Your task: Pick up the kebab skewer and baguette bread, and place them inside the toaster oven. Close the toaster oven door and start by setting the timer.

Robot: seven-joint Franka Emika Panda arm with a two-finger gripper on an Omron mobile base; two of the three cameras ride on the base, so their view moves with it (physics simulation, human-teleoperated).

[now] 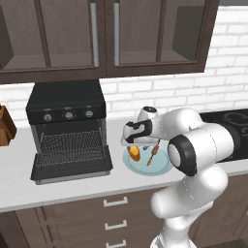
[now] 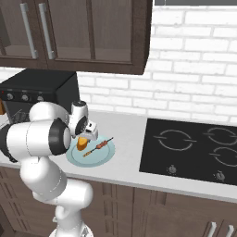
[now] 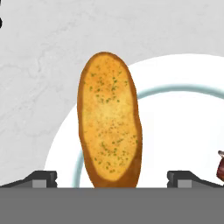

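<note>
The bread (image 3: 109,120) is a stubby oval loaf, golden-orange with a darker brown crust around its rim and small green flecks across its paler top. It lies on a pale blue plate (image 1: 162,167), over the plate's left edge as the left base view has it, and in the hand view its far end reaches past the plate's rim onto the bench (image 1: 19,189). The skewer (image 1: 153,153) lies on the same plate just beside the bread, apart from it: a thin stick threaded with red-brown and orange chunks, set at a slant across the plate's middle. The plate sits near the front edge of the bench, between the oven (image 1: 68,128) and the black cooktop (image 2: 190,148). The gripper (image 3: 111,179) hangs directly over the bread with its fingers spread wide, one tip on either side of the loaf and clear of it, holding nothing. The oven is a black box with three round silver knobs in a row and a small red light; its door (image 1: 72,169) is folded down flat toward the front edge of the bench, and the wire rack (image 1: 70,145) inside is bare.
</note>
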